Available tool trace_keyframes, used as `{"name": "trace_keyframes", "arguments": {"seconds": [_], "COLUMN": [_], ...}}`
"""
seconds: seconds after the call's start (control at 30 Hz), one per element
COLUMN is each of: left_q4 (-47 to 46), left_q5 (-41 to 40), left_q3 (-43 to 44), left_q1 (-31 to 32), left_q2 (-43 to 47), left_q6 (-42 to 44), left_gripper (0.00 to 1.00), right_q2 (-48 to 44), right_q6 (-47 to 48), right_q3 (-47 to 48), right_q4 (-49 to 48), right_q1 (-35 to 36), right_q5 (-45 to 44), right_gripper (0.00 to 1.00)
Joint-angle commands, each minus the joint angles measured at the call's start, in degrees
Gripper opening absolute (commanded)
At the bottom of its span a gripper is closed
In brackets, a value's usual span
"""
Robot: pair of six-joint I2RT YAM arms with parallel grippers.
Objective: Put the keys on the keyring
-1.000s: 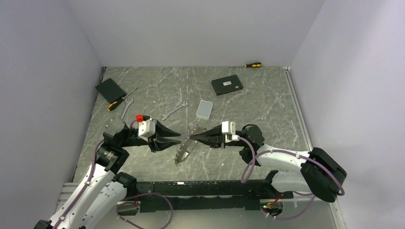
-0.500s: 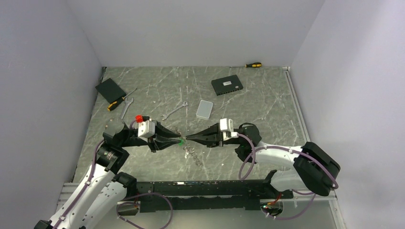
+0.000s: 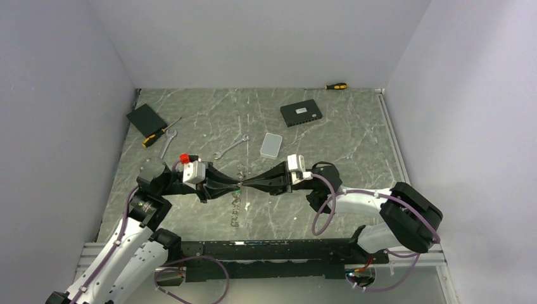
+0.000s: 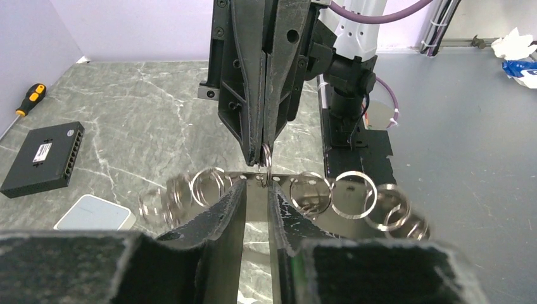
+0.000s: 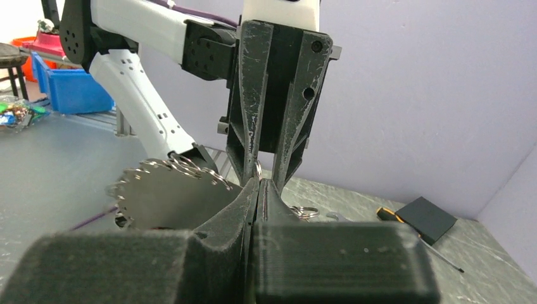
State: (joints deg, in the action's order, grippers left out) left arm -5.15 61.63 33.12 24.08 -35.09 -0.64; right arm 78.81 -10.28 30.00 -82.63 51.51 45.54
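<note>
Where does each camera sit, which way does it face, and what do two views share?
Top external: above and behind the bases, looking down on the table; both arms show, left hand tip to tip with right hand.
Left wrist: on the left arm, facing the right hand; own fingers below.
Right wrist: on the right arm, facing the left hand; own fingers below.
Shared: both wrist views show the keyring.

The left gripper [image 3: 235,185] and the right gripper [image 3: 246,184] meet tip to tip above the desk [image 3: 354,158]; the keyring [image 3: 235,212] is a blurred silvery streak just below their tips. 2 wrenches [image 3: 229,148] and a pale case [image 3: 271,145] lie behind
</note>
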Motion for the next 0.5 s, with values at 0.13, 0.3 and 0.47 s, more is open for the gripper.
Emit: {"name": "trace_keyframes", "arguments": {"seconds": [0.13,0.3,0.47], "left_q4": [0.0,2.9,5.0], "left_q5": [0.7,-0.8,-1.6], "left_q3": [0.8,1.7,2.9], "left_q1": [0.1,0.1,0.1], "left_q2": [0.0,0.0,-0.8], "left_q6": [-0.1,1.9,3.0], "left_gripper": [0.00,0.00,0.00], "right_q2": [0.0,-1.0,-5.2], "right_q6": [-1.1,-1.1,3.7], "right_q3": [2.8,2.8,2.5], "right_q4": [-5.6,-1.0,12.3], "right_q1": [0.9,1.1,1.1], "right_q5": [0.5,-0.7,0.2], "right_gripper": [0.00,0.33,0.45]}}
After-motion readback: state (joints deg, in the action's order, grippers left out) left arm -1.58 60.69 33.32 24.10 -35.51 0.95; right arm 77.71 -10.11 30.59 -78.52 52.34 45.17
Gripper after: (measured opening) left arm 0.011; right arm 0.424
